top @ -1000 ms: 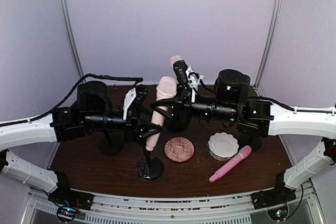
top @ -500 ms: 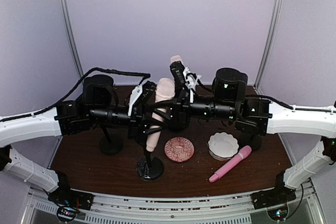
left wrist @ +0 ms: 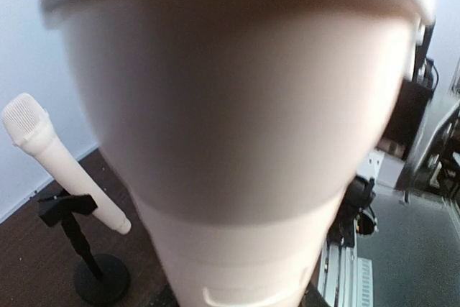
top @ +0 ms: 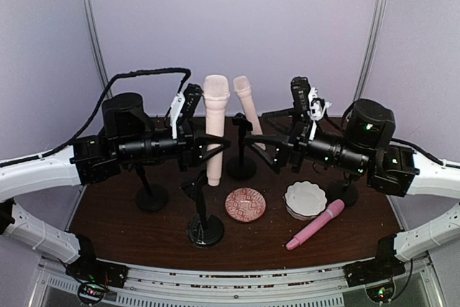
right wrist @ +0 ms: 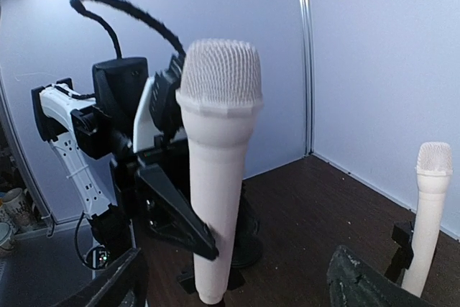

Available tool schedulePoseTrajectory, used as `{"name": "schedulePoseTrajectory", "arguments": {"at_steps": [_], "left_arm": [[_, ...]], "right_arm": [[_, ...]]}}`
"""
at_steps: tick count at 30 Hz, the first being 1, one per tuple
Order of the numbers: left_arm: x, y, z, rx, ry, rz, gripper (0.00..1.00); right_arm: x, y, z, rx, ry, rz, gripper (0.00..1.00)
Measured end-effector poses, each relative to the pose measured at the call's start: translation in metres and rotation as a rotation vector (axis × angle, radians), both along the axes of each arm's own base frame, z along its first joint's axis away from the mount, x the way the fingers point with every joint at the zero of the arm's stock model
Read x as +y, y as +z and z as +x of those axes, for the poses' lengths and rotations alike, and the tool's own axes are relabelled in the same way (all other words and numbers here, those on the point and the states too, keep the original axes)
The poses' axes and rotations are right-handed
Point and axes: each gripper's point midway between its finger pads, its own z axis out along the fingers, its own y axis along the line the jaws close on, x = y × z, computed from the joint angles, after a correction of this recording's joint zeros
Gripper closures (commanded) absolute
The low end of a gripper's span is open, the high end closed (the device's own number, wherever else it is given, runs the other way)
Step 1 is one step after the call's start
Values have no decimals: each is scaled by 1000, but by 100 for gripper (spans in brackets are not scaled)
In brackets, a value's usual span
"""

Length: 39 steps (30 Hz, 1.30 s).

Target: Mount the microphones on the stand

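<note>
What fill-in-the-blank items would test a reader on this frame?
1. The ____ jaws hold a pale cream plastic microphone upright.
2. The right jaws stand ____, holding nothing.
3. The plastic microphone lying on the dark wooden table is bright ____.
Missing words: left; open; pink.

A patterned dish (top: pixel 245 205) beside a white dish (top: pixel 305 200).

Left end effector (top: pixel 213 147) clamped, right arm (top: pixel 338 154) horizontal
</note>
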Motion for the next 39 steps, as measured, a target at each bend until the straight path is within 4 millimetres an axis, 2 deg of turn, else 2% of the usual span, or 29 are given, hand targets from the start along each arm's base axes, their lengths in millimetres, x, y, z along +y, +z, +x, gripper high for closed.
{"name": "schedulePoseTrajectory", "arguments": {"at_steps": [4,7,14,19,25,27,32,33,35,36,39], "left_arm": [[2,28,9,6,56,-148,100],[4,37,14,32,92,-238,100],[3,54,23,82,136,-365,100],[-3,49,27,138,137,-387,100],[-7,48,27,188,120,-409,100],[-7,50,26,198,113,-421,100],[-6,55,26,212,109,-447,100],[-6,55,26,214,111,-447,98],[-6,54,27,218,115,-448,69],[-6,55,26,214,113,-447,58],[-5,59,25,178,107,-451,34]], "right_arm": [[3,-36,12,53,-56,-68,17],[9,-57,21,98,-86,-110,17],[23,-75,18,112,-71,-156,18],[32,-78,20,91,-75,-190,19],[42,-64,24,40,-93,-206,27],[45,-60,27,28,-102,-210,32],[55,-57,32,17,-111,-235,55],[57,-59,32,16,-111,-241,61],[59,-61,31,17,-110,-254,71],[59,-62,30,14,-110,-257,74],[57,-59,32,38,-131,-237,82]]}}
